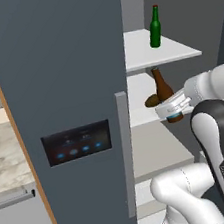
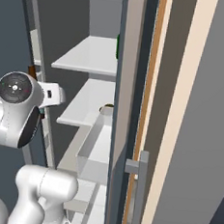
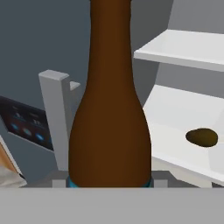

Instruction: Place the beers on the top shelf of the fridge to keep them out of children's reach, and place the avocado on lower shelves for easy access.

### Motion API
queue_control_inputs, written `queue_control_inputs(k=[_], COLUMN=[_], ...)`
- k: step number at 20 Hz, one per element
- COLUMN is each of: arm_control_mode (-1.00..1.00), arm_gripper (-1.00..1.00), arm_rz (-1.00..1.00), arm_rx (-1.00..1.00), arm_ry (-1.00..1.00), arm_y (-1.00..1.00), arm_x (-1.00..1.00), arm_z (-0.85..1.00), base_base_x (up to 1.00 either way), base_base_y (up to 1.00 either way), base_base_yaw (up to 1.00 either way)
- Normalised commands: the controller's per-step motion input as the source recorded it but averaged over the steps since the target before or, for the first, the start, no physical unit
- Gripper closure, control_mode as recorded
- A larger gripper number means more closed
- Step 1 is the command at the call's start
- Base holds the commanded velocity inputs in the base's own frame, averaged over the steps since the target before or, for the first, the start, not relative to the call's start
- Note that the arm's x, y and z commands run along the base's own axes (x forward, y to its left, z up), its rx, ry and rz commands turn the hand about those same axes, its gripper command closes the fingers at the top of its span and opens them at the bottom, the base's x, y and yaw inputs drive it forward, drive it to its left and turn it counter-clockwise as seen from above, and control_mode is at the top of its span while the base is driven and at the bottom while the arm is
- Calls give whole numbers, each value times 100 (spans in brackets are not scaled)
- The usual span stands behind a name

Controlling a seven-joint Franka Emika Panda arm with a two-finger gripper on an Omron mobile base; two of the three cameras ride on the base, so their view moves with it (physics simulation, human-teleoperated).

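The fridge (image 1: pixel 62 65) stands open. The green beer (image 1: pixel 155 27) stands upright on the top shelf (image 1: pixel 176 49). My gripper (image 1: pixel 173 110) is shut on the lower body of the brown beer (image 1: pixel 162 86), which is held tilted in the air in front of the second shelf (image 1: pixel 138 87). In the hand view the brown beer (image 3: pixel 109 109) rises close in front of the camera. The avocado (image 1: pixel 152 100) lies on that lower shelf (image 3: pixel 175 113) just behind the bottle, also seen as the avocado (image 3: pixel 202 137) to the bottle's right.
The fridge door with its grey bar handle (image 1: pixel 127 152) and black lit panel (image 1: pixel 78 141) stands close on the left. A white door bin (image 2: pixel 93 151) hangs on the right side. More white shelves (image 1: pixel 155 153) lie below. A marble counter (image 1: pixel 4 154) is far left.
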Motion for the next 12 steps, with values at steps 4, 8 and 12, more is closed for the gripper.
queue_control_inputs(k=[4,8,12], arm_control_mode=[-100,-100,-100], arm_gripper=[100,100,100], arm_rz=[0,0,0], arm_rx=[0,0,0], arm_ry=[-1,-7,-11], arm_y=[0,-6,-6], arm_x=[0,0,0], arm_z=[0,6,24], base_base_x=[0,0,0], base_base_y=[0,0,0], base_base_yaw=[0,0,0])
